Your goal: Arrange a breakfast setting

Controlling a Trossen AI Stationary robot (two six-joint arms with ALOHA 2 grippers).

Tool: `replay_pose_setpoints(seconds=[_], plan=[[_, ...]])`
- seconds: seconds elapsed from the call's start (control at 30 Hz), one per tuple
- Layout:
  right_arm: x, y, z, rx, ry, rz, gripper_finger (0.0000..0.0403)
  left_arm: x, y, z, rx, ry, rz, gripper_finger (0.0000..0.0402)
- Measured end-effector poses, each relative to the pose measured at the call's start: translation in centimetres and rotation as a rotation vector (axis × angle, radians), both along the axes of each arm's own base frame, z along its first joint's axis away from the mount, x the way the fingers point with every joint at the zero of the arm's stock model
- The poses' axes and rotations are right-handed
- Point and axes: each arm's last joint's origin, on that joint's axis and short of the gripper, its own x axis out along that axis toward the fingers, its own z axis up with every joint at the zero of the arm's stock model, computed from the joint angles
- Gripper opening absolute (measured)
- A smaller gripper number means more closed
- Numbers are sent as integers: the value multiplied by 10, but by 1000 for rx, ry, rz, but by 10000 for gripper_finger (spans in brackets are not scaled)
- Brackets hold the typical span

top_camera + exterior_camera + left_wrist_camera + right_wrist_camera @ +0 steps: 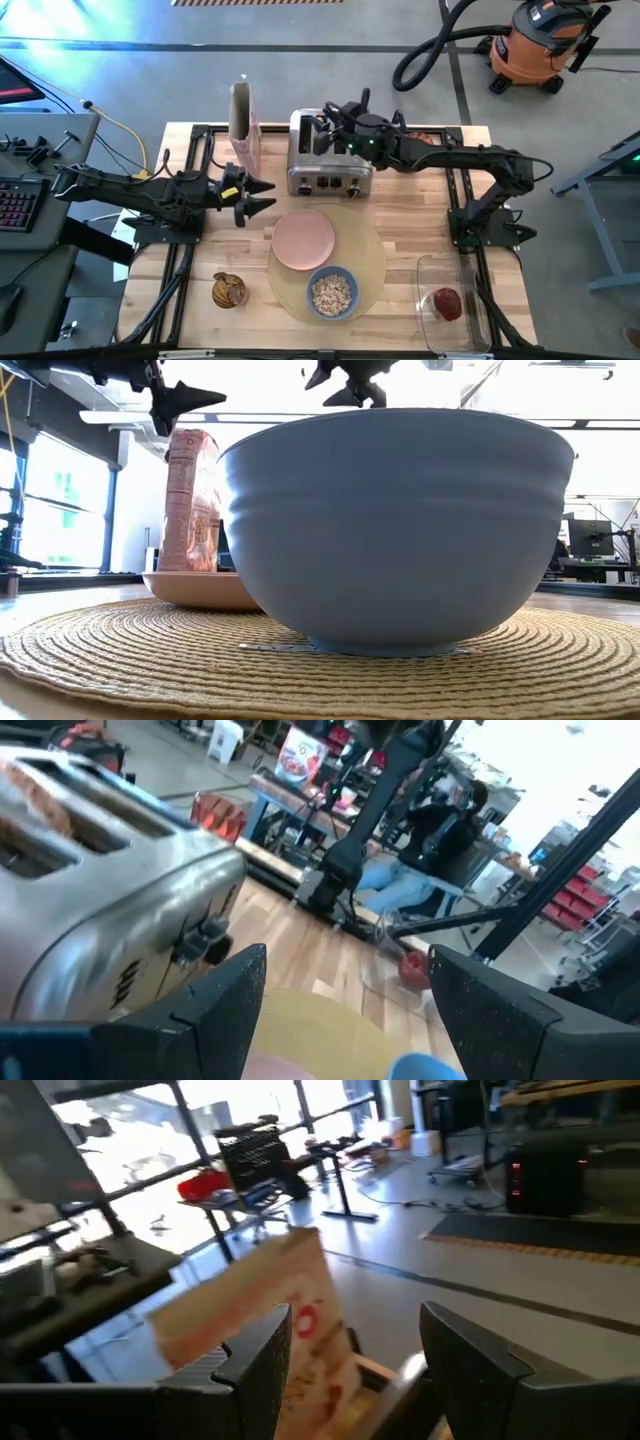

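1. The wooden table (200, 300) fills the middle of the high view, on a grey concrete floor with an orange shop vacuum (538, 42) in the upper right corner.
2. Lower centre: a round tan placemat (372, 262) carries the pink plate (303, 239), and just below it the blue bowl (332, 292), full of cereal (331, 293).
3. Behind the plate stands the steel toaster (325, 175) (bread shows in its slots in the left wrist view).
4. To the toaster's left, a tall cereal box (243, 125) stands upright.
5. A bagel half (229, 290) lies at lower left on bare wood; the red fruit (446, 303) sits in a clear container (437, 270) at lower right.
6. The left gripper (262, 195) hangs at mid-left, fingers spread wide, holding nothing, pointing toward the toaster.
7. The right gripper (322, 125) is over the toaster's back edge, fingers parted and empty in its wrist view.
8. The low view adds the bowl's ribbed wall (400, 530) looming large on the woven mat, the plate's rim (200, 590) behind it, and bright windows beyond.
9. Only the left wrist view shows a seated person (420, 870) in the room, past the far arm's base.
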Motion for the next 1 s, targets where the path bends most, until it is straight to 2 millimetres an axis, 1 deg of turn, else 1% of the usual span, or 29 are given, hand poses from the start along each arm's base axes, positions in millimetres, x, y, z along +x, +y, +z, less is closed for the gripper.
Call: replay_pose_setpoints(seconds=[0.1,0.27,0.33,0.47,0.7,0.87,1.0], plan=[[6,-6,-12,22,17,-37,204,0,0,0,3,2,8,266],[18,-8,-33,49,62,-65,204,0,0,-1,4,8,15,266],[21,-9,-40,82,59,-88,204,0,0,-1,4,8,15,266],[25,-12,-49,90,72,-119,204,0,0,-1,4,8,15,266],[21,-13,-58,99,175,-153,204,0,0,-4,6,40,15,266],[21,-12,-59,109,188,-155,204,-1,1,-6,7,64,22,266],[20,-15,-60,138,161,-166,204,-1,1,-6,8,64,27,266]])
